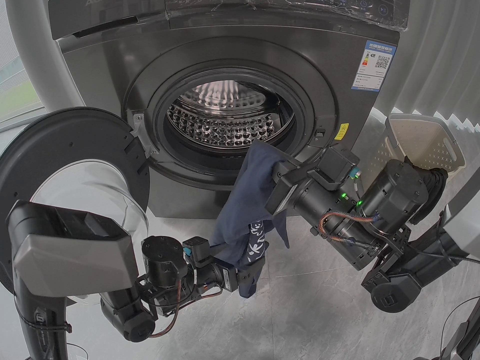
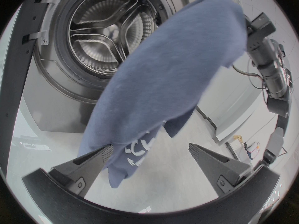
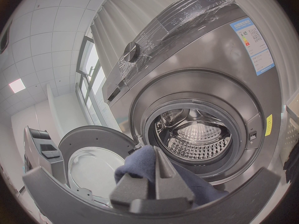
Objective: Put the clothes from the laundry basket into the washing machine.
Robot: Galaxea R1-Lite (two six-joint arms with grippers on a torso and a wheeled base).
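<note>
The right claw (image 1: 276, 170) clamped the navy garment (image 1: 247, 201), which hung at the mouth of the washing machine (image 1: 100, 71) — not yet inside the bare drum (image 1: 220, 123). The left claw (image 2: 150, 147) stood wide by its lower end.

The washing machine (image 1: 115, 71) bears a lettered logo on its drawer (image 1: 100, 6), a blue energy label (image 1: 373, 66) with QR code, its small print illegible, a yellow sticker (image 1: 342, 131) and panel icons (image 1: 352, 2). White print marks the navy garment (image 1: 247, 201).
</note>
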